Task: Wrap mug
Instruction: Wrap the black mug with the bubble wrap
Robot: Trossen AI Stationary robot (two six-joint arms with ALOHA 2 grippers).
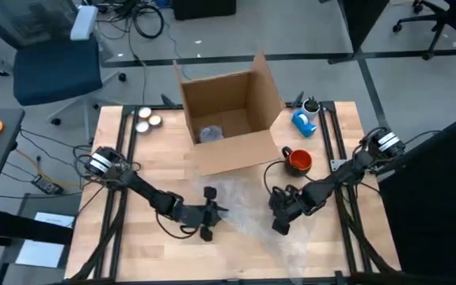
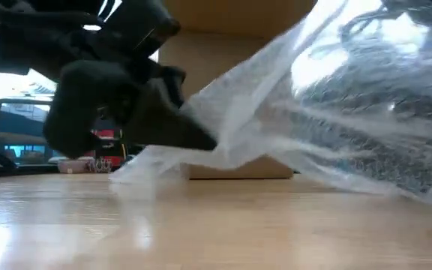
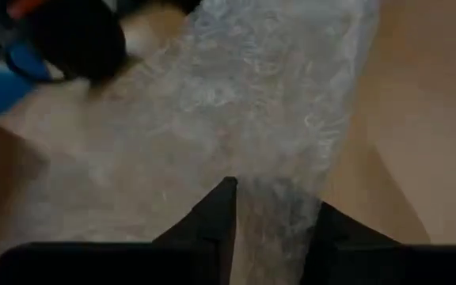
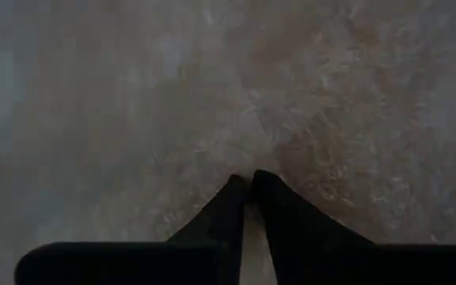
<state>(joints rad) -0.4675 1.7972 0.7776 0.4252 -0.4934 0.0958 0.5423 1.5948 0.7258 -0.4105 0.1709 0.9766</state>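
From above, I take the open cardboard box (image 1: pixel 232 111) as my landmark: the orange mug (image 1: pixel 298 161) stands just beside its front right corner, not yet on the bubble wrap (image 1: pixel 248 207), which is partly raised off the tabletop (image 1: pixel 133 253) in front of the box. I have the left gripper (image 1: pixel 209 212) at the sheet's left edge and the right gripper (image 1: pixel 282 210) at its right edge, in front of the mug, I judge so the sheet can be held taut or drawn toward the mug. In the low view the wrap rises as a crinkled, translucent film, pinched at one edge by a dark gripper and lifted off the smooth wood. The left wrist view shows the pale, bubbled strip running between that gripper's fingers (image 3: pixel 212 222), so it is gripping the wrap. The right wrist view shows its fingers (image 4: pixel 283 210) meeting tip to tip against cloudy film; they are closed, apparently nipping the sheet.
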